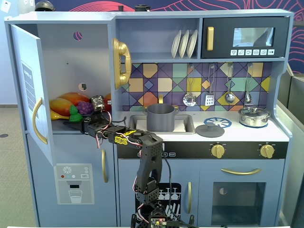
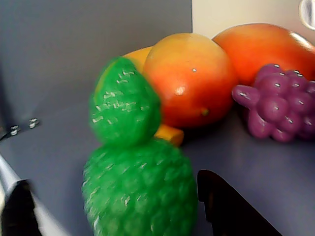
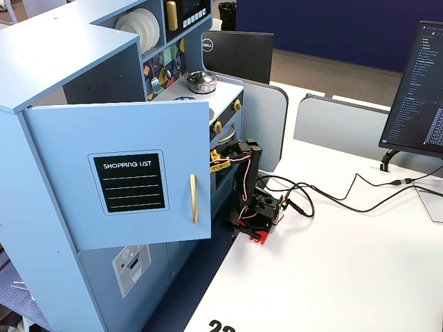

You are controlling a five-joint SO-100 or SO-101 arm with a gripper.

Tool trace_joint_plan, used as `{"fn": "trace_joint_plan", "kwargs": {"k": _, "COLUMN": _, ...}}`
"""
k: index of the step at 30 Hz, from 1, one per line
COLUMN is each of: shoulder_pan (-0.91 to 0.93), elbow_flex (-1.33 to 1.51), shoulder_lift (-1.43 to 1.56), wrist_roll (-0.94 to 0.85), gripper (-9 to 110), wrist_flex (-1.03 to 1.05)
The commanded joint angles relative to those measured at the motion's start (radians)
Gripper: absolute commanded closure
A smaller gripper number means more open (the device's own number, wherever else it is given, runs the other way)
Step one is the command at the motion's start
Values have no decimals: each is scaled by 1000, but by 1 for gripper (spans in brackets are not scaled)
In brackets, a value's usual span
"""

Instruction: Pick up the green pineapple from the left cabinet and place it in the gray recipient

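The green pineapple (image 2: 140, 189) lies on the shelf of the left cabinet (image 1: 61, 57), whose door (image 1: 26, 80) is swung open. In a fixed view the pineapple (image 1: 73, 114) sits at the shelf's front, beside the purple grapes. My gripper (image 2: 115, 179) is open inside the cabinet, one black finger on each side of the pineapple's body. The right finger (image 2: 231, 209) is close to it; the left finger (image 2: 19, 209) stands well apart. In a fixed view the gripper (image 1: 80, 121) is at the shelf edge. The gray recipient (image 1: 160, 117) stands in the sink, to the right.
Purple grapes (image 2: 278, 105), an orange-red fruit (image 2: 192, 78) and a mango (image 2: 263, 46) lie behind the pineapple. A gray lid (image 1: 210, 129) and a silver lidded pot (image 1: 254, 116) sit on the counter. In the side fixed view the open door (image 3: 124, 173) hides the gripper; the arm (image 3: 246, 166) shows.
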Motion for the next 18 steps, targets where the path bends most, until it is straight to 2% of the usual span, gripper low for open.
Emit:
{"fn": "trace_joint_plan", "kwargs": {"k": 1, "shoulder_pan": -20, "elbow_flex": -126, "shoulder_lift": -28, "wrist_roll": -60, "gripper": 95, "wrist_flex": -48}}
{"fn": "trace_joint_plan", "kwargs": {"k": 2, "shoulder_pan": -21, "elbow_flex": -132, "shoulder_lift": -31, "wrist_roll": -81, "gripper": 101, "wrist_flex": -49}}
{"fn": "trace_joint_plan", "kwargs": {"k": 8, "shoulder_pan": -49, "elbow_flex": -78, "shoulder_lift": 77, "wrist_roll": -104, "gripper": 101, "wrist_flex": -129}}
{"fn": "trace_joint_plan", "kwargs": {"k": 14, "shoulder_pan": -100, "elbow_flex": 167, "shoulder_lift": 414, "wrist_roll": -64, "gripper": 101, "wrist_flex": -298}}
{"fn": "trace_joint_plan", "kwargs": {"k": 18, "shoulder_pan": -43, "elbow_flex": 325, "shoulder_lift": 627, "wrist_roll": -137, "gripper": 101, "wrist_flex": -408}}
